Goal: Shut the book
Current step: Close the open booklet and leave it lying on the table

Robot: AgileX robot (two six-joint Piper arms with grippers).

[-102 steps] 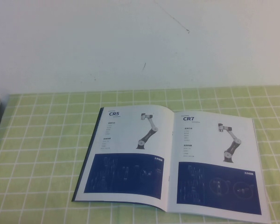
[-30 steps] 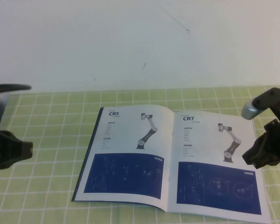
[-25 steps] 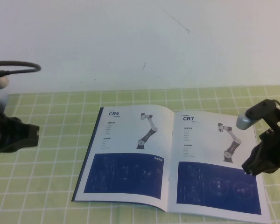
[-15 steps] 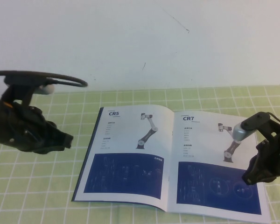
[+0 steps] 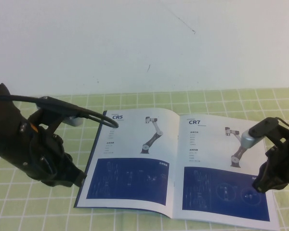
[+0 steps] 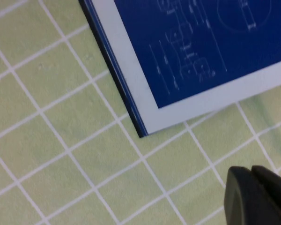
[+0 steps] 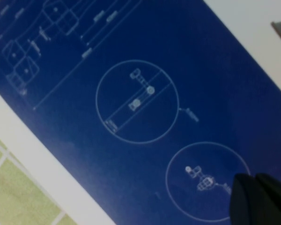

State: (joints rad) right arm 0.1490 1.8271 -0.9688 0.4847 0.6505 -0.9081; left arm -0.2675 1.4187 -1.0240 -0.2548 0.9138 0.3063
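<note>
Green-checked desk | book lay open and flat toward the front edge | left end effector clenched, just beside book's front-left corner | right end effector clenched, over right page's blue panel

Smooth, faintly glossy paper book on matt green checked cloth, with the matt black plastic left gripper beside its left edge and the matching right gripper over its right page.
</note>
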